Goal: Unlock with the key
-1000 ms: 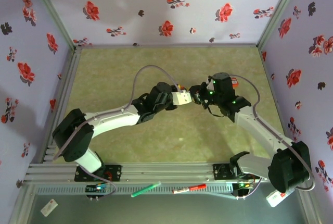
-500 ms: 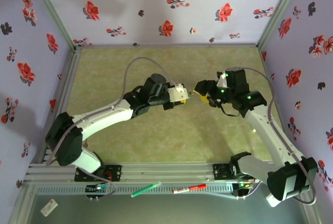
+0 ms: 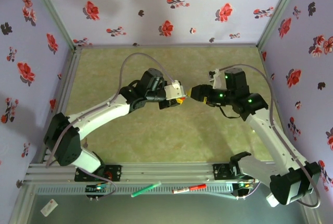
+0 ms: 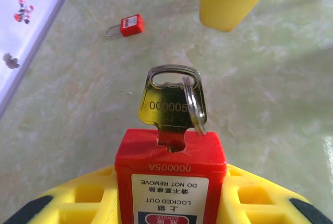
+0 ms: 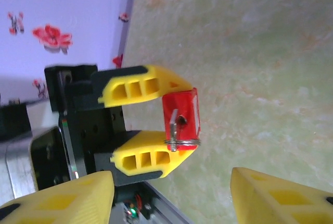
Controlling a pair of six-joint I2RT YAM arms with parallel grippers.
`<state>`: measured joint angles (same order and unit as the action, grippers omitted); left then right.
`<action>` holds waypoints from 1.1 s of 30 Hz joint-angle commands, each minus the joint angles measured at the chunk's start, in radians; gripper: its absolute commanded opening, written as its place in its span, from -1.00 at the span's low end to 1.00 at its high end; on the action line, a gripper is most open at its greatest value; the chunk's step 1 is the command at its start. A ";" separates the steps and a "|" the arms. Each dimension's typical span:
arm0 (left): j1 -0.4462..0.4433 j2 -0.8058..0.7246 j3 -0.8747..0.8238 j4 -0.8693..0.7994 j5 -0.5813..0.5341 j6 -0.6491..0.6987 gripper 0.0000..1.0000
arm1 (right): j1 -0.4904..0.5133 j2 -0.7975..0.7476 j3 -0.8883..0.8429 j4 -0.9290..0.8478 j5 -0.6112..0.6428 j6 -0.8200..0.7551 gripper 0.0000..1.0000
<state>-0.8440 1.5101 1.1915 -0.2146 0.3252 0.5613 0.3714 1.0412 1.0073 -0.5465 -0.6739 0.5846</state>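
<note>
1. The left gripper point(image 3: 178, 99) clamps the red padlock point(image 4: 170, 172). The brass key point(image 4: 167, 104) sits in its keyhole with the ring point(image 4: 194, 107) dangling. A yellow fingertip point(image 4: 229, 0) of the right gripper hangs at one o'clock of the key, apart from it.
2. The right gripper point(image 3: 196, 92) is spread wide, gripping nothing, at three o'clock of the padlock. The green mat point(image 3: 156, 140) lies open all round, with the walls well apart.
3. The left wrist camera catches a second red padlock point(image 4: 127, 25) lying at eleven o'clock. The top view adds a green marker point(image 3: 145, 189) and a red marker point(image 3: 190, 187) on the near rail point(image 3: 166, 172) at six.
</note>
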 commanded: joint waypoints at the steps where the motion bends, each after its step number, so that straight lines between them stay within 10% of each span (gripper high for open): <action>1: 0.010 -0.006 0.083 -0.105 0.077 0.036 -1.00 | 0.009 -0.033 -0.003 -0.003 0.040 -0.166 0.22; 20: 0.016 0.005 0.089 -0.121 0.088 0.048 -1.00 | 0.095 0.087 -0.038 0.183 0.002 0.007 -0.42; 33: 0.017 0.020 0.147 -0.227 0.144 0.050 -1.00 | 0.098 0.077 -0.018 0.088 0.048 -0.178 -1.00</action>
<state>-0.8349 1.5242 1.2831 -0.3927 0.3866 0.6090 0.4633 1.1263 0.9726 -0.4240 -0.6319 0.5365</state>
